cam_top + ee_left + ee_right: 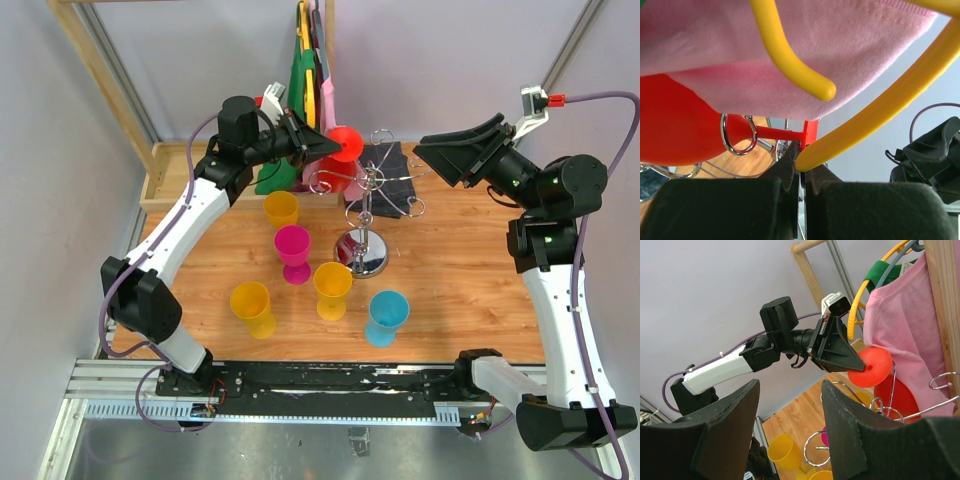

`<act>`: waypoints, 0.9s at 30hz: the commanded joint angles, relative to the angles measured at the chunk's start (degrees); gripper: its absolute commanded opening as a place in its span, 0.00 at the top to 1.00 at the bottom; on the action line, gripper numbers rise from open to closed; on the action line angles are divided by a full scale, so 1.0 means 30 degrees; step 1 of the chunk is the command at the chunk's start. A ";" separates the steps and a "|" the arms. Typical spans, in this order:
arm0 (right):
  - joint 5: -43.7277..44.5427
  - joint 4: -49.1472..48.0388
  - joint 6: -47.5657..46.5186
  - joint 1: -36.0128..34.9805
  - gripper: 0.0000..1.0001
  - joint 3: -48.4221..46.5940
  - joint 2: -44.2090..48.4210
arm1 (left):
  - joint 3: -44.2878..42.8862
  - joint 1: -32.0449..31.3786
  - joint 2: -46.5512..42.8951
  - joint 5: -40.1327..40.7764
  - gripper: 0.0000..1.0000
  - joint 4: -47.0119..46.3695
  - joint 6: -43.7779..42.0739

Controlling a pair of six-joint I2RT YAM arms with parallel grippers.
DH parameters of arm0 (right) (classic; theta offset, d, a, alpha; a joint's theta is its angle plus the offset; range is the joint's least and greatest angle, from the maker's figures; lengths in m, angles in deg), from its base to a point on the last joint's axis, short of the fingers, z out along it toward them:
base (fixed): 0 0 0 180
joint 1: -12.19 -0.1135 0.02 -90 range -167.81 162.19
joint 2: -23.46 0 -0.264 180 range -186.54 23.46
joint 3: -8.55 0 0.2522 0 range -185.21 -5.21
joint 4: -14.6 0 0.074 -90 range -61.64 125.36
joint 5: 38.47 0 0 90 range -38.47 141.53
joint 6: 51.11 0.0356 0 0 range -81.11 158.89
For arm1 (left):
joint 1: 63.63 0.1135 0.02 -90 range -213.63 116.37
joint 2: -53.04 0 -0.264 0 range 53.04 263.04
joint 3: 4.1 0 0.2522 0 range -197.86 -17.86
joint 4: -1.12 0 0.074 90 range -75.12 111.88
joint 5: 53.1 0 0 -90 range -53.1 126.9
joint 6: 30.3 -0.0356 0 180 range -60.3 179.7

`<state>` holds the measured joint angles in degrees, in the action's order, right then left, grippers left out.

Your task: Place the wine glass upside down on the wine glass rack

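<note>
From above, your left gripper (pixel 318 148) is clamped on the red wine glass (pixel 341 146), which hangs in the air at the far-left side of the wine glass rack (pixel 365 205), level with its upper arms and touching no cup on the table. Your right gripper (pixel 437 163) hovers off the rack's right side, jaws apart and holding nothing. The round foot shows toward this camera, so the glass looks tipped foot-up, though not yet plumb. In the left wrist view, the fingers (pixel 790 167) pinch the foot (pixel 811 132) edge-on. The long axis runs from that foot along the thin stem to the bowl (pixel 675 125) on the far side, pointing toward the rack. A spiral loop (pixel 737 136) appears to ring the stem just beside the bowl. A yellow hanger (pixel 790 60) and a pink garment (pixel 850 45) crowd close above the rack, so mind them. From the right wrist view, to the right of the gap between your parted fingers (pixel 727 440), the foot (pixel 871 367) sits higher than the bowl (pixel 897 399), which confirms the bowl-down tilt. To do this step well, I judge you should ease the stem fully into the loop's slot and bring the axis vertical. Lower until the foot rests on the wire, and only then release.
</note>
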<state>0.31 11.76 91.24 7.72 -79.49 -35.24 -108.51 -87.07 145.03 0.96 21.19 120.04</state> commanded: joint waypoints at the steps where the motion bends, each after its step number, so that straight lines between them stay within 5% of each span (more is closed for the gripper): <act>1: 0.0168 -0.0308 -0.0395 0.0258 0.46 -0.0042 0.0200 | -0.0657 -0.0097 -0.0075 0.0723 1.00 -0.1689 0.0265; 19: 0.0209 -0.0407 -0.0519 0.0234 0.46 0.0010 -0.0032 | 0.1735 0.0550 -0.1821 0.4547 1.00 -0.2928 0.0607; 27: 0.0228 -0.0929 -0.0178 0.0230 0.47 0.0235 -0.0270 | 0.2338 0.1075 -0.2064 0.4225 1.00 -0.3747 0.1017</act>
<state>0.59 11.78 90.85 7.72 -79.47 -35.94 -101.41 -84.73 139.91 12.30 14.91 122.55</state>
